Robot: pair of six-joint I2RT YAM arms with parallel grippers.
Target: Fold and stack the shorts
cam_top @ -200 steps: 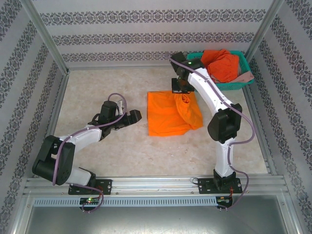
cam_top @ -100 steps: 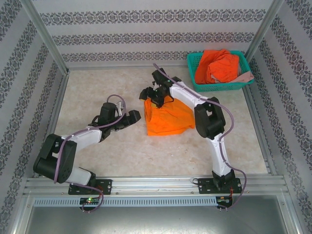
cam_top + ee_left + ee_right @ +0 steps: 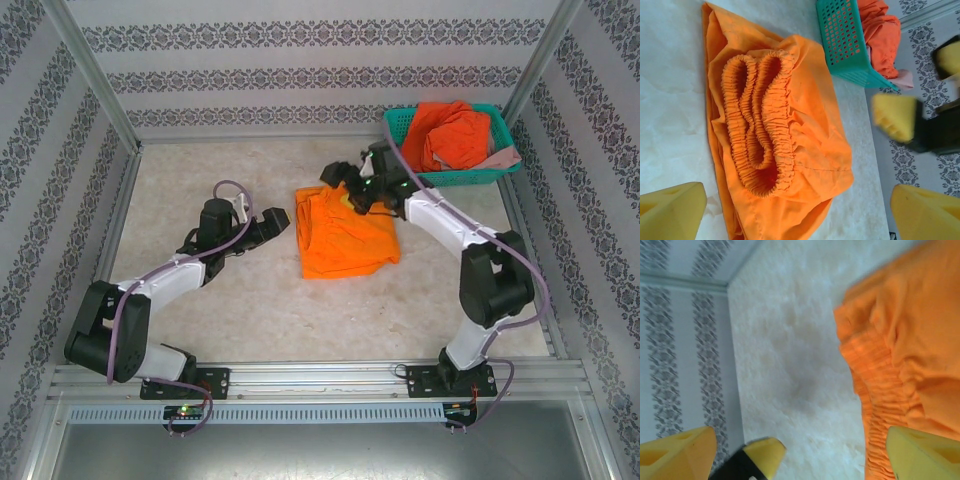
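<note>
No text, label, brand, number or sign can be read in any of the views.

Table (image 3: 330, 315) lies bare in front; yellow-orange shorts (image 3: 345, 235) occupy centre; teal basket (image 3: 460, 178) blocks far-right corner.
</note>
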